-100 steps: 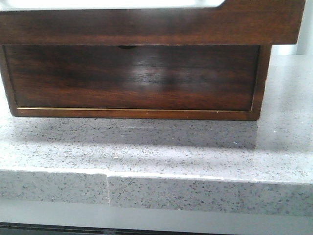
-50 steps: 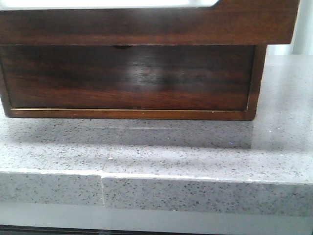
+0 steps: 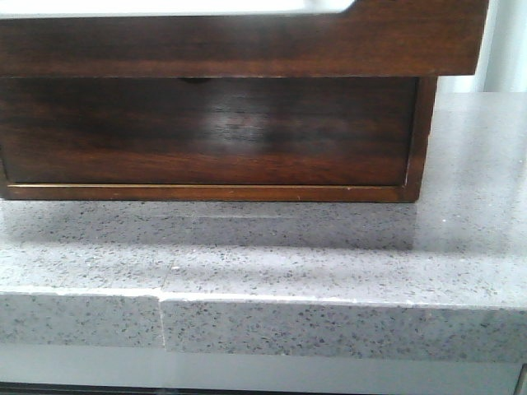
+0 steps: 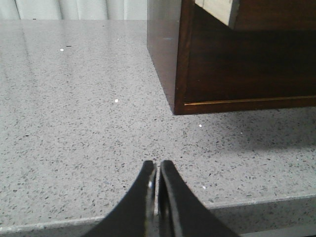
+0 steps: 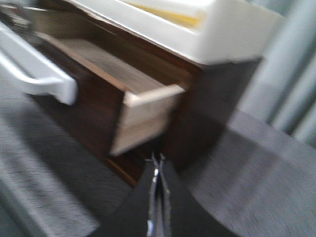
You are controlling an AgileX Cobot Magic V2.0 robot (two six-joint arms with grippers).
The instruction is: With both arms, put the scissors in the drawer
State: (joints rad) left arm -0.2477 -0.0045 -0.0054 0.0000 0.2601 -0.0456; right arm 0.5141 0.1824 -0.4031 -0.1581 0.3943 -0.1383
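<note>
The front view is filled across its upper half by the dark brown wooden cabinet (image 3: 247, 132), standing on a grey speckled stone surface (image 3: 329, 263) whose front edge runs along the lower part of the frame. Along the top of that frame sits the glossy front of the drawer (image 3: 247, 45), pulled out so that it overhangs the recessed panel below; a small dark cutout shows at its lower edge, left of centre.

In the left wrist view the left gripper (image 4: 158, 170) sits at the bottom centre, its two dark jaws pressed together with only a thin slit between them and nothing held. It hovers over the stone surface, near the cabinet's corner, which occupies the upper right of the frame.

The right wrist view is blurred. The right gripper (image 5: 157, 168) also has its jaws clenched together, empty, just in front of the cabinet. The drawer stands open in the upper left and centre, its pale wooden side wall and floor visible. A white object (image 5: 197, 24) rests on the cabinet top.

The scissors appear in no view.
</note>
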